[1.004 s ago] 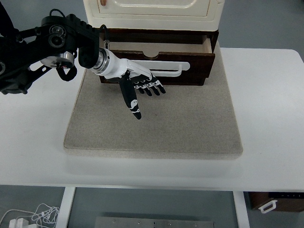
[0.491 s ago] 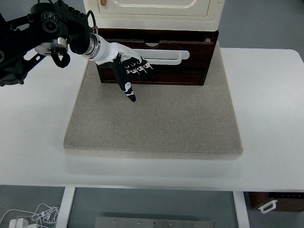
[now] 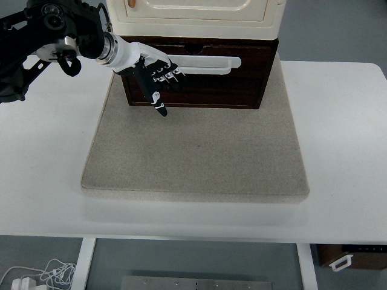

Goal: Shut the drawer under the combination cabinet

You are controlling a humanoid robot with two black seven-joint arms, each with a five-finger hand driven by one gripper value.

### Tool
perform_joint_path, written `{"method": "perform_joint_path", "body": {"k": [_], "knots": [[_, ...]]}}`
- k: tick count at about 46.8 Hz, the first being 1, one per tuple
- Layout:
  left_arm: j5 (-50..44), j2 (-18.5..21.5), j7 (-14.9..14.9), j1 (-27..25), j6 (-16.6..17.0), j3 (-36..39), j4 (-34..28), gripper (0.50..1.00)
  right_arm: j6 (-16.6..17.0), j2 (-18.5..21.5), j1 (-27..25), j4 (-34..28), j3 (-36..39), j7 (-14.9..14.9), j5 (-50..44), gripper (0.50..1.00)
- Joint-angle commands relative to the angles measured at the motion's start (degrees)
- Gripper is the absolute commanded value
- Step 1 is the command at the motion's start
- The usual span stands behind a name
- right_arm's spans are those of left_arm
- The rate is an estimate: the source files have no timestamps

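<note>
The dark brown wooden drawer [image 3: 199, 75] sits at the base of the cream-coloured combination cabinet [image 3: 196, 15], its front panel still slightly out from the dark wooden frame around it, so that a narrow dark gap shows at its top. A long white bar handle [image 3: 208, 63] runs horizontally across the upper part of the drawer front. The left hand [image 3: 151, 72], white at the wrist and back with black segmented fingers [image 3: 158, 103], lies against the left portion of the drawer front, beside the left end of the handle; its fingers are extended and relaxed, grasping nothing, with one digit pointing down toward the mat. The black left arm [image 3: 42, 30] enters from the upper left edge. The cabinet stands at the far edge of a grey rectangular felt mat [image 3: 193, 157], which lies on the white tabletop [image 3: 344, 133].
</note>
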Motion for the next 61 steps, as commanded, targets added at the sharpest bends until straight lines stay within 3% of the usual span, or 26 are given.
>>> {"method": "perform_joint_path", "body": {"k": [1,15,32,48,61], "knots": [[0.2,0.0,0.0,0.1,0.0,-0.8,0.5,1.000,0.0,0.0,0.0,0.0,0.0,0.0,0.0,0.952],[0.2,-0.4,0.0,0.1,0.0,-1.0,0.9,1.000,-0.1,0.0,0.0,0.0,0.0,0.1,0.0,0.952],[-1.2,-2.0,0.0,0.9,0.0,-1.9,-3.2,1.000,0.0,0.0,0.0,0.0,0.0,0.1,0.0,0.952],[-9.4,-5.4,-1.0,1.1,0.0,-11.0,-5.1,1.000,0.0,0.0,0.0,0.0,0.0,0.0,0.1,0.952],[-15.0,-10.0,-3.6,1.0,0.0,-25.9,-4.0,1.000,0.0,0.0,0.0,0.0,0.0,0.1,0.0,0.952]]}}
